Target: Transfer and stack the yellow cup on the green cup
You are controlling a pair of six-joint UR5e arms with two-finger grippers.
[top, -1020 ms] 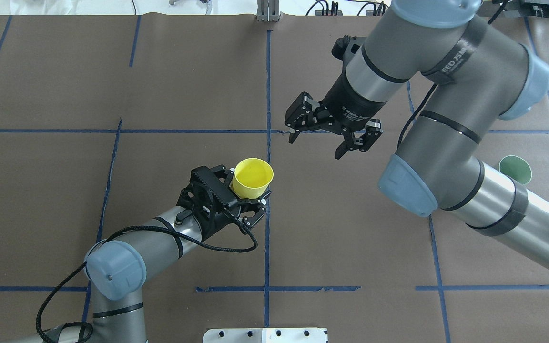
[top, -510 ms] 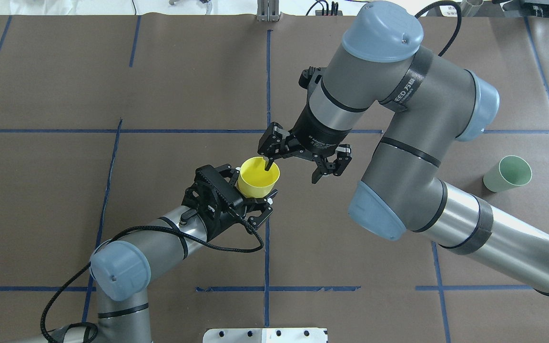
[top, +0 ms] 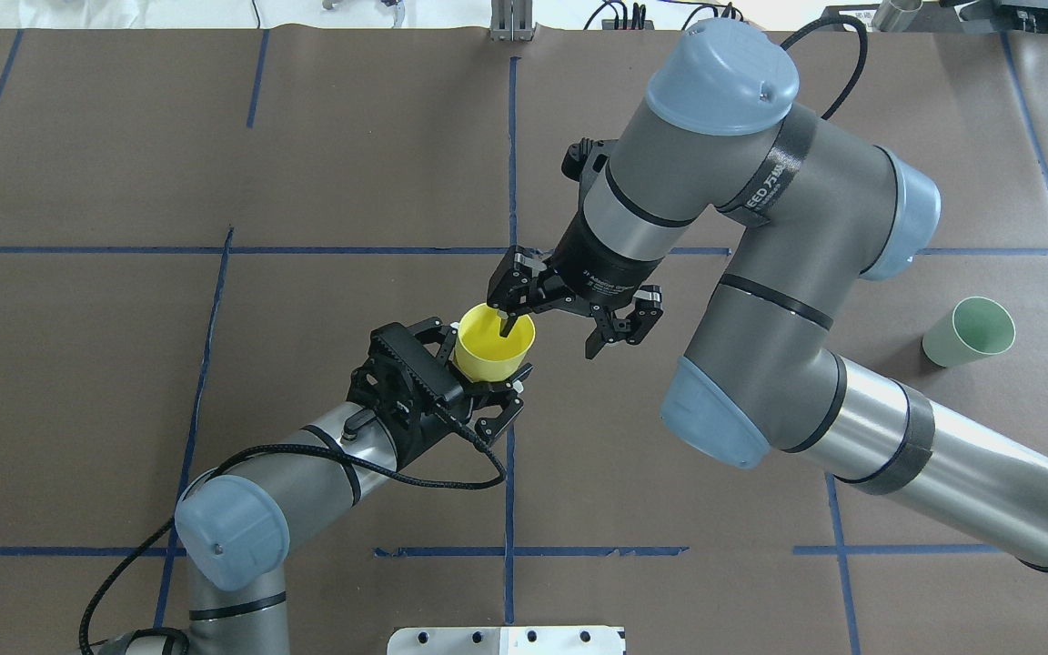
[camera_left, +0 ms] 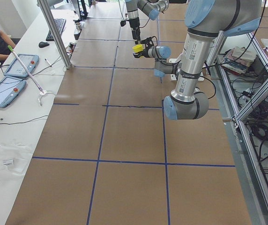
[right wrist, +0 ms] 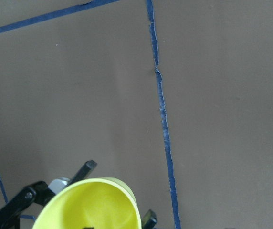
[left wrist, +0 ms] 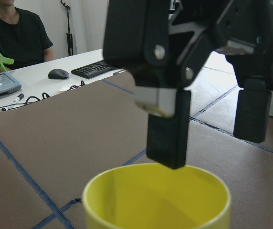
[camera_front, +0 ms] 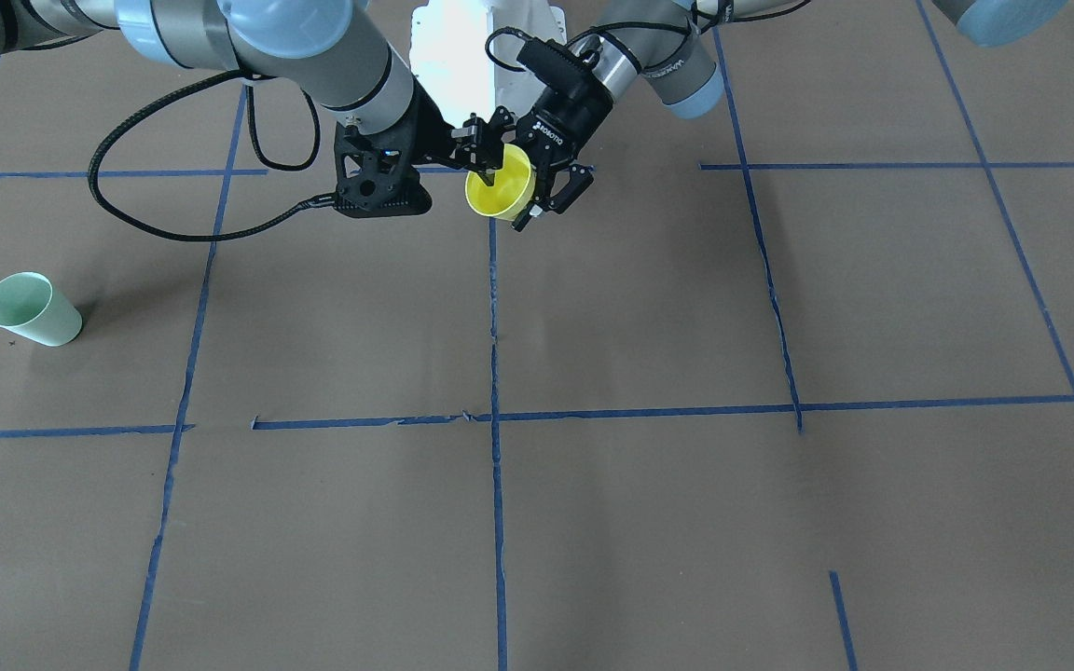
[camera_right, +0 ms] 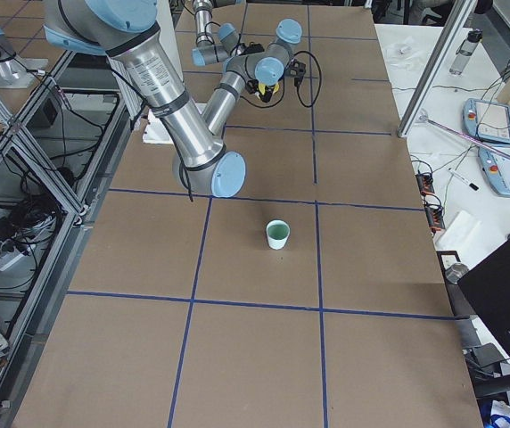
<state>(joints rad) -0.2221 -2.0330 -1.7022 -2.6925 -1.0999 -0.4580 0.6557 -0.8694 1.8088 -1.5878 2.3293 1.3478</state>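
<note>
The yellow cup is held upright above the table near the centre line, with my left gripper shut on its lower wall. It also shows in the front view and the left wrist view. My right gripper is open. One of its fingers dips just inside the cup's rim and the other hangs outside it. The green cup stands alone at the far right, also in the front view.
Brown paper with blue tape lines covers the table. A white plate sits at the near edge. Operators' tablets lie on the side bench, alongside the table.
My right arm has swung left and down to the yellow cup, and one finger now sits in its mouth. The left gripper with the cup has shifted slightly right.
</note>
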